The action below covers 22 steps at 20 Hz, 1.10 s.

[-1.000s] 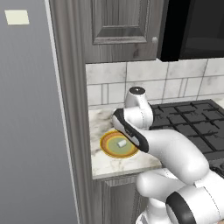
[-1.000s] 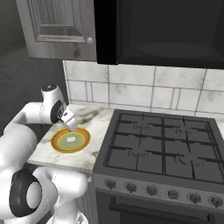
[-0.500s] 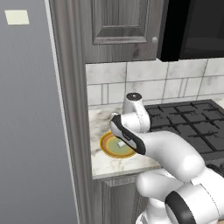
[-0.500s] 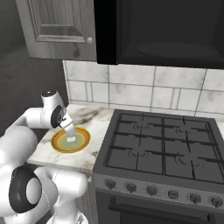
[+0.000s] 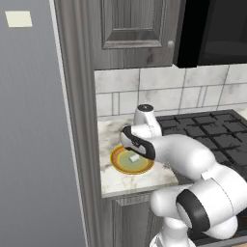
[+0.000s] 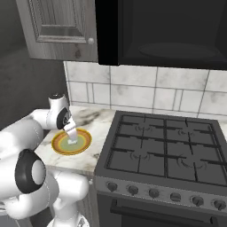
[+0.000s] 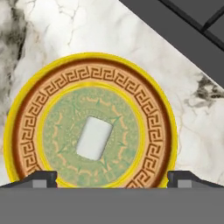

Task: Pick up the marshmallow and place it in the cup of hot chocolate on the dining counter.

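Marshmallow [image 7: 94, 138]: small white soft-edged block, lying flat at centre of plate's green field; long axis runs roughly 1 to 7 o'clock in hand view.
Plate [image 7: 26, 131]: round, yellow rim, brown key-pattern band, olive-green middle; sits on marble counter near its front edge.
Gripper [image 7: 111, 177]: poised above plate, pointing down at it; dark fingertips [image 7: 39, 178] spread wide at 7 and 5 o'clock of hand view, marshmallow between them and further up the view, nothing held, no contact seen.
Counter [image 5: 112, 181]: narrow white-and-grey veined marble slab; heavy dark veining at 11 o'clock of plate in hand view.
Stove [image 6: 164, 150]: black gas range with cast grates, butting counter's edge; row of knobs along front panel; corner crosses 1 o'clock of hand view.
Backsplash [image 6: 133, 95]: pale marbled tiles with grey grout behind counter and stove.
Upper cabinet [image 5: 135, 29]: grey wood-grain panel door with small knob, above counter.
Microwave [image 6: 168, 31]: black, box-shaped unit over stove.
Tall panel [image 5: 79, 120]: grey wood-grain upright at counter's 9 o'clock side in left base view, flat grey surface beyond it.
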{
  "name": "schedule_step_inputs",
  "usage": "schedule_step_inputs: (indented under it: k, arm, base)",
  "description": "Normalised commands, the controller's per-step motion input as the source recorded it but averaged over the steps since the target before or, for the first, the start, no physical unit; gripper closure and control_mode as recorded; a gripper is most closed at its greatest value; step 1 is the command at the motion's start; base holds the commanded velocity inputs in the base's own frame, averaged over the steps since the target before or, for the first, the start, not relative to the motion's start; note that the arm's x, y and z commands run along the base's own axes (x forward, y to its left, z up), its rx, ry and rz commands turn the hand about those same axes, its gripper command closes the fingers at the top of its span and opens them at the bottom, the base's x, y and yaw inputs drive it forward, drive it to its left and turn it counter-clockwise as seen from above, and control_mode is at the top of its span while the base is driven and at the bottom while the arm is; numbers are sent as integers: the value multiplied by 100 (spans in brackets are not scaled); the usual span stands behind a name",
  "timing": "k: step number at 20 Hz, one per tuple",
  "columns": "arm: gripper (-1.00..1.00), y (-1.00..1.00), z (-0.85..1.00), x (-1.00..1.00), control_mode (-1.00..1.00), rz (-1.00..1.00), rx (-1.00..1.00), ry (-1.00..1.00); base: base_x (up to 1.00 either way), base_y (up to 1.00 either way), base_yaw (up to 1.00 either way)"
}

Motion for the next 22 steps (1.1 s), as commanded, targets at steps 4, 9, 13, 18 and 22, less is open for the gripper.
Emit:
schedule_step_inputs:
  k: [4, 9, 13, 18, 22]
  arm:
    - [-100, 0, -26, 24, -100, -5, 3, 9]
    - [-100, 10, -27, 13, -100, -4, 0, 8]
    - [-100, 14, -26, 9, -100, -5, 0, 7]
    - [-100, 4, -26, 9, -100, -5, 0, 5]
    - [-100, 0, -18, 15, -100, -5, 0, 5]
  base:
    - [0, 0, 0]
    - [0, 0, 0]
    - [0, 0, 0]
    - [0, 0, 0]
    - [0, 0, 0]
